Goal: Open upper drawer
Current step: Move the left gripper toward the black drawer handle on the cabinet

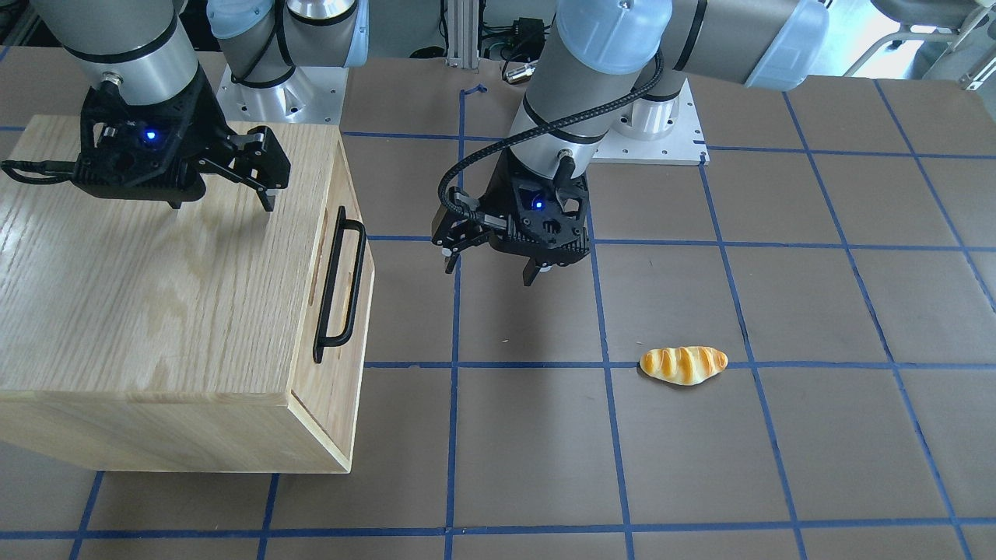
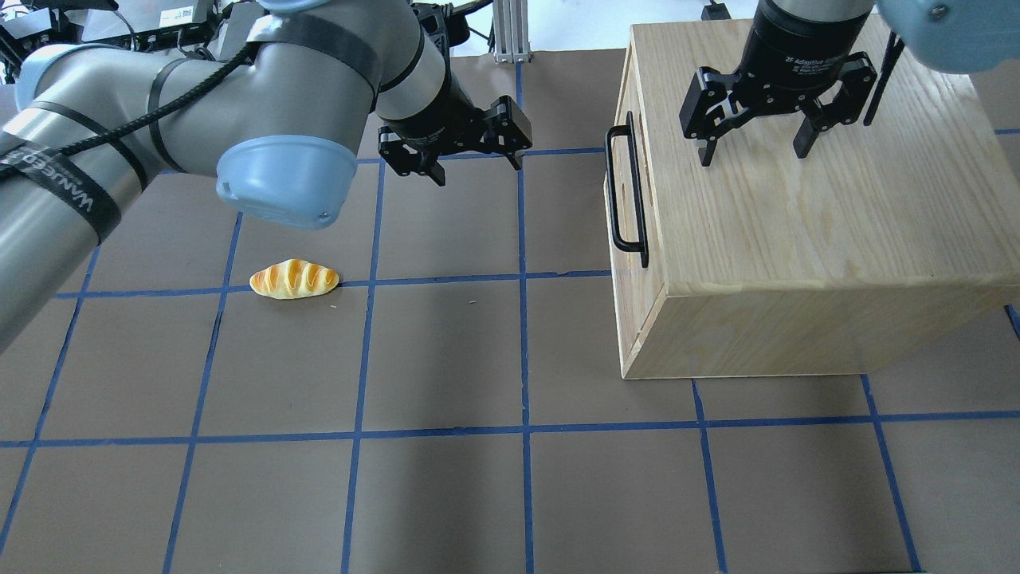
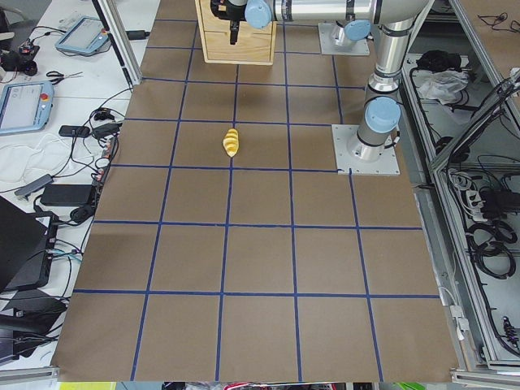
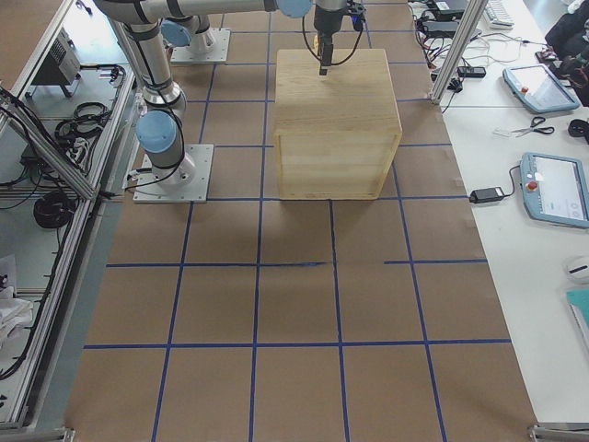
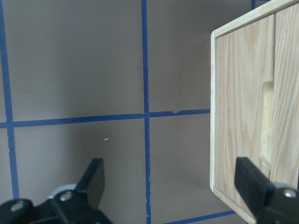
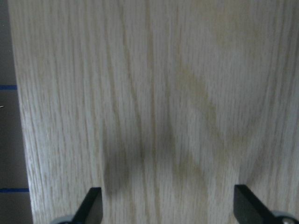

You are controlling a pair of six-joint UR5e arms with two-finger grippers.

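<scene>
Now, cabinet (image 2: pixel 813 239): oak, on the table (image 2: pixel 446 359), on the robot's right.
Drawer (image 1: pixel 340 284): shut flush in the cabinet front, black handle (image 1: pixel 355 281) facing the left gripper.
Right gripper (image 2: pixel 753 155): 2 fingers spread wide, above the cabinet top.
Left gripper (image 2: pixel 478 171): 2 fingers spread wide, over the table near the handle.
Bread (image 2: pixel 294 279): on the table, well apart from the cabinet.

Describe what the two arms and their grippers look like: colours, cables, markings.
The left arm and right arm are silver-grey with pale blue joint caps. A black corrugated cable is strapped along the left one by black bands, one lettered white. The left gripper and right gripper are black two-finger units, each with a small blue light; the right's collar bears white lettering.
</scene>
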